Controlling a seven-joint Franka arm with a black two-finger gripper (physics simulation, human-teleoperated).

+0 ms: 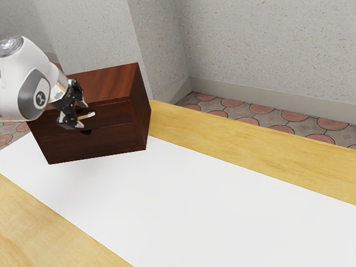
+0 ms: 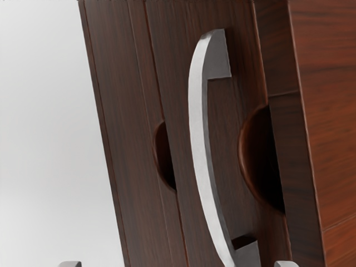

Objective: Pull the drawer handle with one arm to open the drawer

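A white arm (image 1: 25,83) is being seen reaching in from the upper left of the exterior view. Its black claw (image 1: 74,121) is being held at the front of a dark wooden cabinet (image 1: 111,80), which is being carried on the white counter (image 1: 194,206) in the upper left part of that frame. The pale handle (image 1: 86,116) of the drawer (image 1: 114,114) is being shown just beside the claw, at the middle of the drawer's front. In the wrist view the handle (image 2: 203,150) is being seen as a curved grey bar standing off the dark wood, flanked by two half-round recesses (image 2: 164,156) cut into the panel. Two grey fingertips (image 2: 69,263) are being shown set wide apart, with the handle's near end lying between them and untouched from either side: the claw is being held apart, clamped on nothing. Whether the drawer is being drawn out at all cannot be told. A light wooden border (image 1: 250,144) is being seen along the counter, and a tiled floor (image 1: 267,119) at the upper right of the exterior view.
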